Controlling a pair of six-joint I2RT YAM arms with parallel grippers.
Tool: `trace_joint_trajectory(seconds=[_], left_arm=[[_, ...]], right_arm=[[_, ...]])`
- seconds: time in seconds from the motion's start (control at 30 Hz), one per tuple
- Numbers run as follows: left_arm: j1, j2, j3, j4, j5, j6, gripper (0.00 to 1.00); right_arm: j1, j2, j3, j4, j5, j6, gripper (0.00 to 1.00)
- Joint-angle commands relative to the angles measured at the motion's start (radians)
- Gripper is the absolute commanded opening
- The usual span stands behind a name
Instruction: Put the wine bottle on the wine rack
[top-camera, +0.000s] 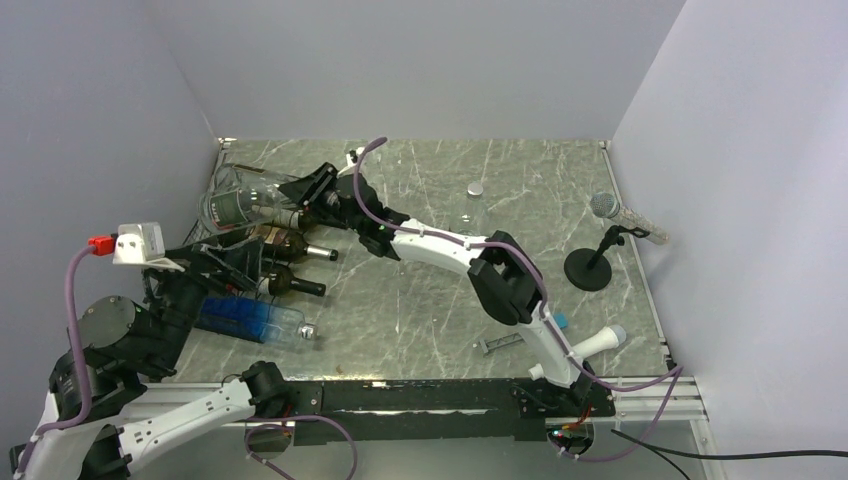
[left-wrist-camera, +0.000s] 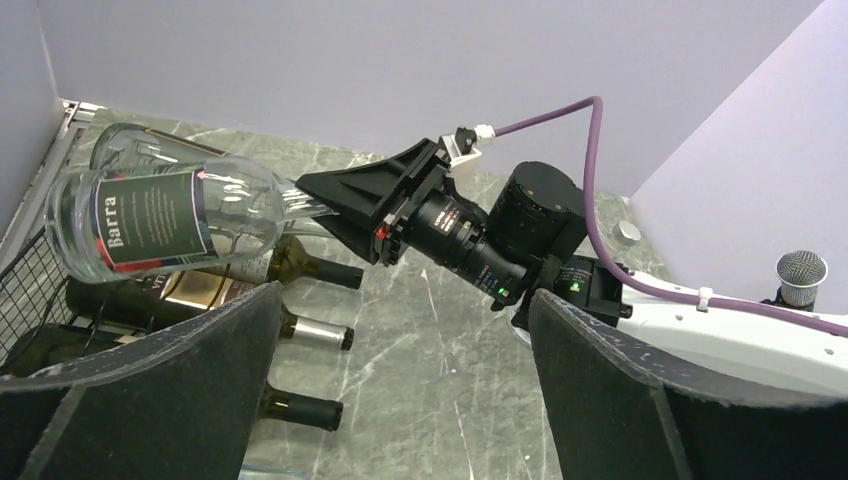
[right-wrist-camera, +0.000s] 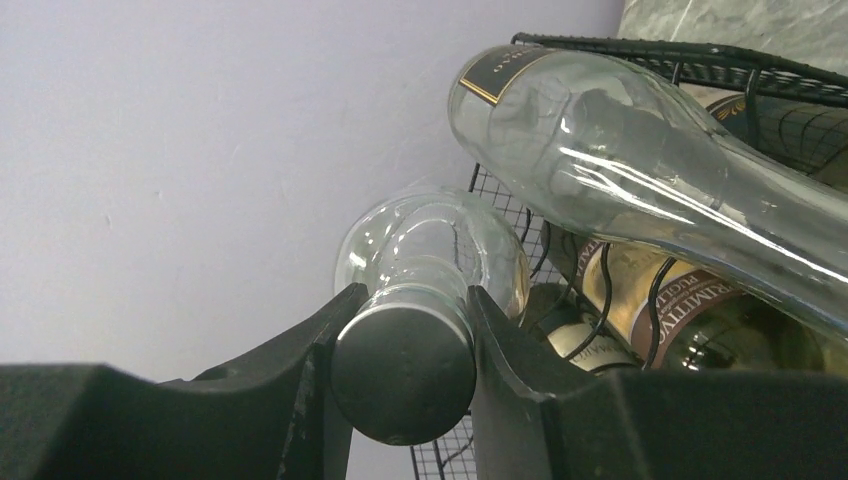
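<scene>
top external: wine bottle (top-camera: 245, 205) neck rightward

A robotics lab test cell — plain pale-lilac panel walls (top-camera: 400, 60) box in a grey-green marble-patterned tabletop (top-camera: 430, 300). A silver-headed microphone on a round black stand (top-camera: 604, 208) sits at the right of the top view; a pale aluminium mounting rail (top-camera: 650, 405) and purple cables (top-camera: 70, 300) run along the bottom edge.

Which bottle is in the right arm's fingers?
The clear "Barra"-labelled bottle, clamped at its neck by the right fingers. The other clear bottle, the dark ones and the blue plastic one are ungripped.
</scene>
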Motion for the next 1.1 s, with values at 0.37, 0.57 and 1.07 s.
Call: trace_joint_trajectory(seconds=[0.37, 0.57, 1.07], left_arm=[[-0.003, -0.024, 0.006, -0.023, -0.023, -0.026, 0.97], [-0.003, -0.022, 0.011, -0.046, -0.021, -0.040, 0.97], [-0.003, -0.040, -0.024, -0.022, -0.029, -0.032, 0.97]], right_arm=[[0.056, 0.055, 0.148, 0.331, 0.116, 0.159, 0.00], [0.078, 0.022, 0.043, 0.346, 0.127, 0.166, 0.00], [0.088, -0.110, -0.237, 0.210, -0.027, 0.318, 0.12]])
